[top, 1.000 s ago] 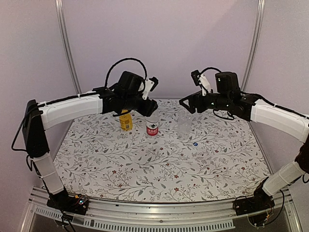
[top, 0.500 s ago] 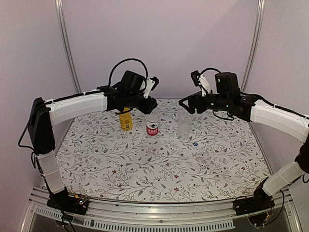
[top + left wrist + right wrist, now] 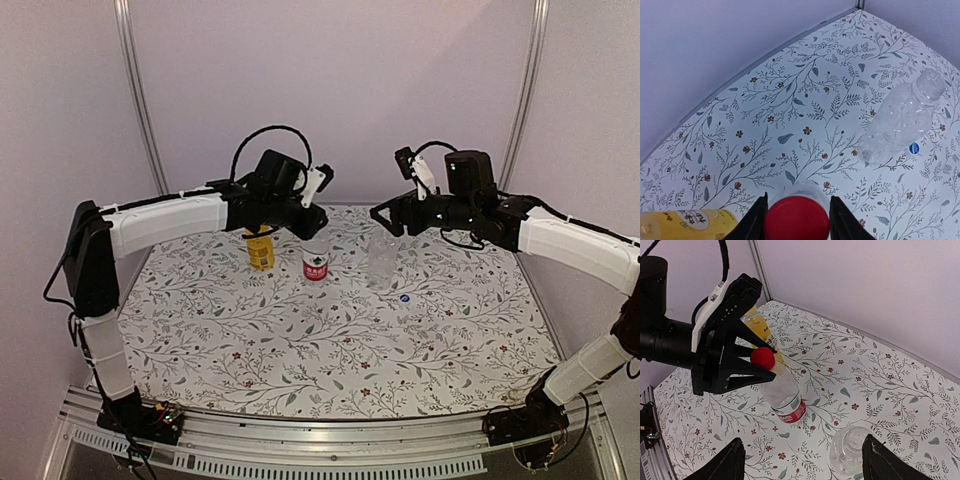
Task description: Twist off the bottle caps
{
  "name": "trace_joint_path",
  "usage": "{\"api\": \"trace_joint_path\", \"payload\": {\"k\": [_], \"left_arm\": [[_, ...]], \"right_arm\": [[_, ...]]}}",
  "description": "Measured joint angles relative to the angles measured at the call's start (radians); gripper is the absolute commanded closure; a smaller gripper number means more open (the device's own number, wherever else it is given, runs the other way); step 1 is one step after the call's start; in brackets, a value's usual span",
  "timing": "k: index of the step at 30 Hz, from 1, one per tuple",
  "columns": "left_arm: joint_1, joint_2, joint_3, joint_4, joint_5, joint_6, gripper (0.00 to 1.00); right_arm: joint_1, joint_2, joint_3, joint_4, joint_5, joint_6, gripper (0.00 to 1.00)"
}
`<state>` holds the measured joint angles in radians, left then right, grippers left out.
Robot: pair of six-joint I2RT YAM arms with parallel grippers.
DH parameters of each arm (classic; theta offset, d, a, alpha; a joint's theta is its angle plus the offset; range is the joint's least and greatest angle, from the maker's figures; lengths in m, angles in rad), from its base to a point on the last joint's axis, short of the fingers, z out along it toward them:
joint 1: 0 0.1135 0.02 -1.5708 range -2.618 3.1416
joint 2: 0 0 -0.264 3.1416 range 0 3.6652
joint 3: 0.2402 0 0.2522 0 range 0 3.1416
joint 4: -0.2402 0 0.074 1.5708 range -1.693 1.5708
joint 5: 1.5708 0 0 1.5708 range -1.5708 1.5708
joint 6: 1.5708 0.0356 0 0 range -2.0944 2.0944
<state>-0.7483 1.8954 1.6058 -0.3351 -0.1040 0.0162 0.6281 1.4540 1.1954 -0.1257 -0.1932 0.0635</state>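
Landmark: the red-labelled bottle (image 3: 316, 263) stands upright towards the far side of the flower-patterned table (image 3: 300, 350), in the middle of a row of three bottles.
Red cap (image 3: 796, 219): sits on top of the red-labelled bottle, on its neck.
Left gripper (image 3: 311, 230): reaches in from the left, directly over the red-labelled bottle, at the height of the cap.
Left fingers (image 3: 758, 224): they sit one on each side of the red cap. In the left wrist view both lie against its rim, pinching it.
Yellow bottle (image 3: 261, 250): upright, just to the left of the red-labelled bottle but apart from it. The left arm hides its top, so its cap cannot be made out.
Clear bottle (image 3: 381, 262): upright to the right of the red-labelled bottle, a little further off than the yellow one. Its mouth is open.
Blue-white cap (image 3: 404, 297): lies flat on the table to the right of the red-labelled bottle. It is past the clear bottle and closer to the arm bases.
Right gripper (image 3: 384, 217): hangs in the air up and to the right of the red-labelled bottle, above the clear bottle and clear of it.
Right fingers (image 3: 730, 462): spread wide, touching no bottle or cap.
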Motion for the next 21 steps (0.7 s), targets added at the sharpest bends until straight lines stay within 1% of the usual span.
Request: {"api": "trace_joint_path", "payload": {"k": [3, 10, 15, 17, 21], "left_arm": [[0.0, 0.007, 0.0, 0.0, 0.006, 0.002, 0.64], [0.0, 0.007, 0.0, 0.002, 0.015, 0.006, 0.8], [0.001, -0.003, 0.0, -0.001, 0.017, 0.006, 0.88], [0.001, -0.02, -0.002, -0.003, 0.024, 0.006, 0.91], [0.001, -0.101, -0.012, -0.019, 0.074, -0.002, 0.99]], "right_arm": [[0.0, 0.0, 0.0, 0.0, 0.0, 0.0, 0.21], [0.0, 0.0, 0.0, 0.0, 0.0, 0.0, 0.2], [0.001, 0.001, 0.001, -0.002, 0.0, 0.0, 0.2], [0.003, 0.003, 0.004, -0.005, -0.001, -0.003, 0.17], [0.024, 0.005, 0.01, -0.01, -0.013, -0.038, 0.07]]}}
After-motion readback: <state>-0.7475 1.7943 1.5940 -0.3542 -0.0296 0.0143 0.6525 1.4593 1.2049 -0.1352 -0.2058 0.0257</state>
